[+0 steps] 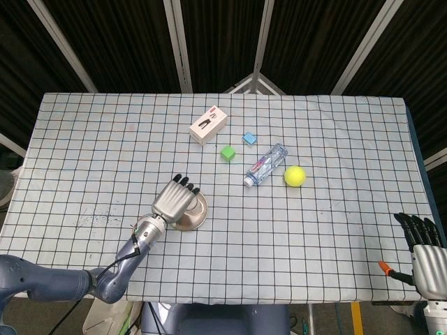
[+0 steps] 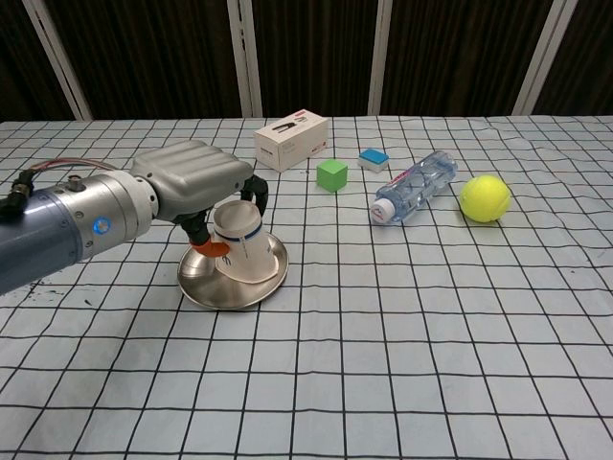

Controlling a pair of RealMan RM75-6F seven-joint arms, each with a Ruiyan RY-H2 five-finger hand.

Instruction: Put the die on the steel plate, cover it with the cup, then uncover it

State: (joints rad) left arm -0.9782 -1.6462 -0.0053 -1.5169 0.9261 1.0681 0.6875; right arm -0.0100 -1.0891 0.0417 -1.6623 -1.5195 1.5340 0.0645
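The left hand (image 2: pixel 206 182) grips the upside-down cup (image 2: pixel 244 244) on the steel plate (image 2: pixel 206 289), the die hidden, presumably beneath, uncovering left; right hand (image 1: pixel 424 241) idles open at the worktop edge.

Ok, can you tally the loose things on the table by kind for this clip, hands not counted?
Steel plate: 1
Paper cup, upside down on the plate under the left hand: 1
Small blocks, green and blue: 2
White box: 1
Plastic bottle, lying on its side: 1
Yellow ball: 1
Total: 7. No die shows in either view.
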